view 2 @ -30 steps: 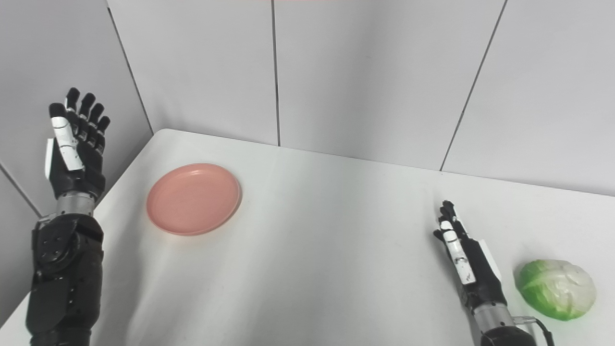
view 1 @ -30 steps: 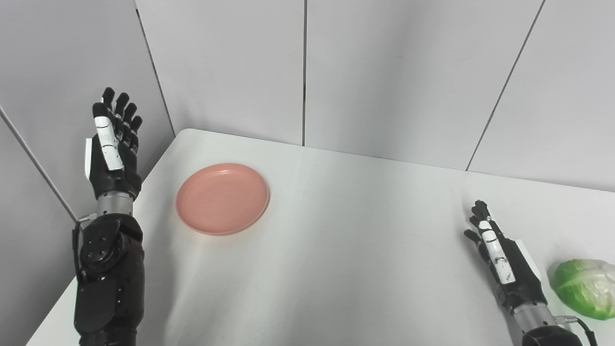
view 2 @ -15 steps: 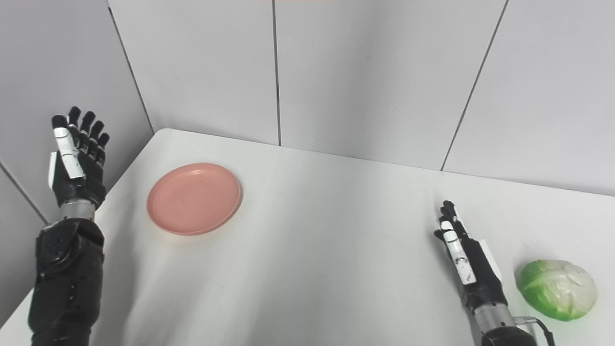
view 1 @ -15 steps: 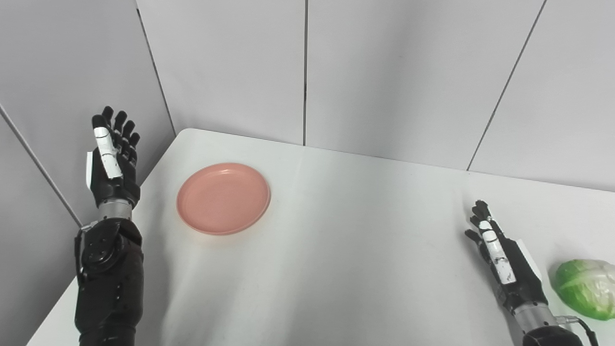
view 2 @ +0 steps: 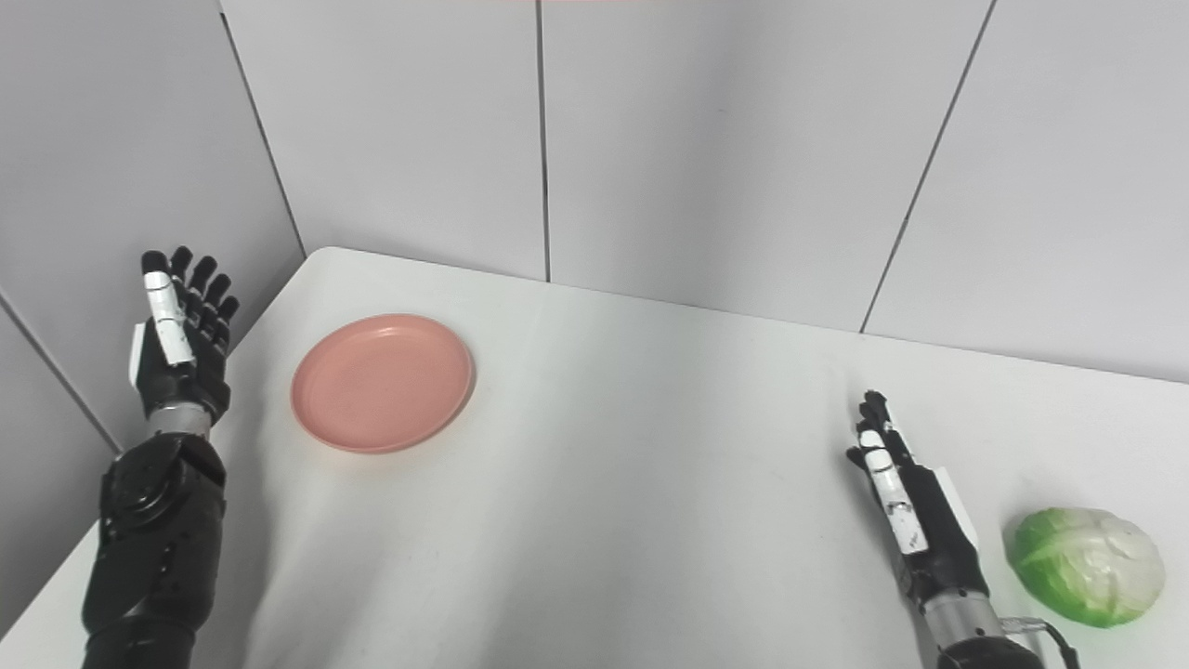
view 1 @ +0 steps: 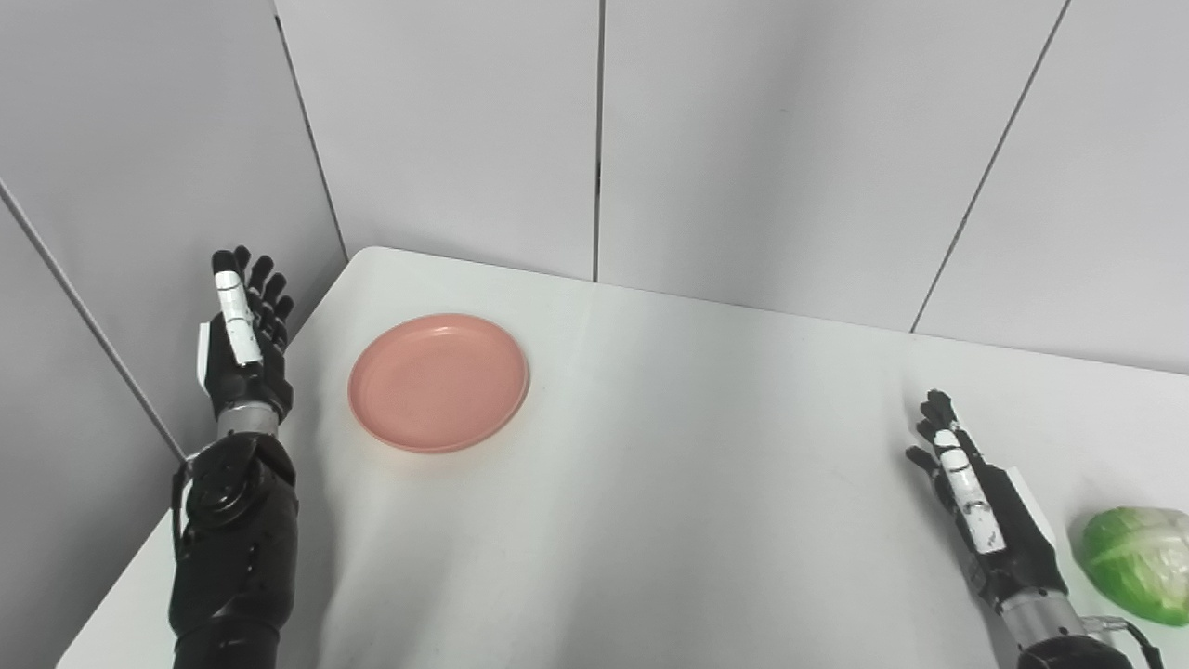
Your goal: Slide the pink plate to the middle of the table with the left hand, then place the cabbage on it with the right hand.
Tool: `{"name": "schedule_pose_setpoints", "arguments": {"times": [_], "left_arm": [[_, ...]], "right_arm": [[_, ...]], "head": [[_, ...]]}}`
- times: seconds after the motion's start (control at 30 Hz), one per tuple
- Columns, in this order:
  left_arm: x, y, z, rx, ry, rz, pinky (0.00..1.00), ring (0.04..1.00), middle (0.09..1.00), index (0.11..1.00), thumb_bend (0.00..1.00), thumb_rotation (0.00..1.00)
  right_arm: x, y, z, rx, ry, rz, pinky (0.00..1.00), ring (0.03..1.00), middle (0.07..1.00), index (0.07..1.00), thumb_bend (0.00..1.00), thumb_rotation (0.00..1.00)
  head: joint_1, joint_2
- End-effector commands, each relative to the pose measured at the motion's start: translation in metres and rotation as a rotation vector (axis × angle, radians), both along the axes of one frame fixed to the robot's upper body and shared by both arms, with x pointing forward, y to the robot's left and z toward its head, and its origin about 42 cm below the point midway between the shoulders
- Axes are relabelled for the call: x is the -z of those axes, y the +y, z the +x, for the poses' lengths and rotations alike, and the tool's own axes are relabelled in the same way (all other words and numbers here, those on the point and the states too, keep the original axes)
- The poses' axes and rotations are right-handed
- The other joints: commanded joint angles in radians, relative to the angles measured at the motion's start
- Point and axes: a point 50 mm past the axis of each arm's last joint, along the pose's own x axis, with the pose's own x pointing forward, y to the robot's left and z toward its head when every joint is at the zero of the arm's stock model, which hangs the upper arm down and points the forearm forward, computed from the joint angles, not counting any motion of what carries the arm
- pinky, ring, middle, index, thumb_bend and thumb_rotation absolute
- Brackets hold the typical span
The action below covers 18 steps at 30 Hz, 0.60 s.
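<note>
**Both hands empty; plate at left, cabbage at lower right**

The left hand [view 1: 243,348] stands upright at the left of the frame, just off the desk's left edge, its fingers [view 1: 228,288] straight and slightly apart, holding nothing. Its black forearm runs down to the bottom edge. Just to its right, apart from it, the pink plate [view 1: 438,382] lies flat on the white desk [view 1: 669,483], left of centre and near the desk's far left corner. Nothing lies between hand and plate.

The right hand [view 2: 915,506] is low over the desk at the lower right, fingers stretched forward and loosely apart, also holding nothing. Whether it touches the surface cannot be told. Close by on its right, not touching it, the cabbage [view 2: 1087,565] sits on the desk, green with a pale top.

There is one plate, one cabbage and two hands. Grey wall panels [view 1: 762,139] with dark seams close in the back and the left.

In the left eye view the cabbage is cut off by the right edge; the right eye view shows it whole. The right wrist is cut off at the bottom edge.
</note>
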Motion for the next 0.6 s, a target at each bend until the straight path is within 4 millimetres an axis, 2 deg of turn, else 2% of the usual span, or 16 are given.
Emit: {"name": "schedule_pose_setpoints", "arguments": {"times": [0.0,0.47,0.53,0.57], "left_arm": [[-0.023,0.002,0.014,-0.005,-0.07,0.033,0.97,0.96,0.958,0.958,0.76,1.0],[0.002,0.001,0.026,0.042,0.003,-0.026,1.0,0.969,0.96,0.975,0.75,1.0],[0.004,0.0,0.027,0.042,0.014,-0.029,0.99,0.966,0.959,0.971,0.77,1.0],[0.006,-0.001,0.027,0.043,0.02,-0.039,0.96,0.959,0.956,0.961,0.76,0.98]], "right_arm": [[-0.001,-0.003,0.002,0.008,0.012,-0.019,1.0,0.998,1.0,1.0,0.25,1.0],[-0.001,-0.003,0.002,0.006,0.019,-0.021,1.0,1.0,1.0,1.0,0.26,1.0],[-0.002,-0.003,0.001,0.003,0.019,-0.015,1.0,1.0,1.0,1.0,0.26,1.0],[-0.002,-0.003,0.001,0.003,0.017,-0.016,1.0,1.0,1.0,1.0,0.25,1.0]], "head": [[0.0,0.001],[-0.001,0.002],[-0.001,0.002],[-0.001,0.002]]}}
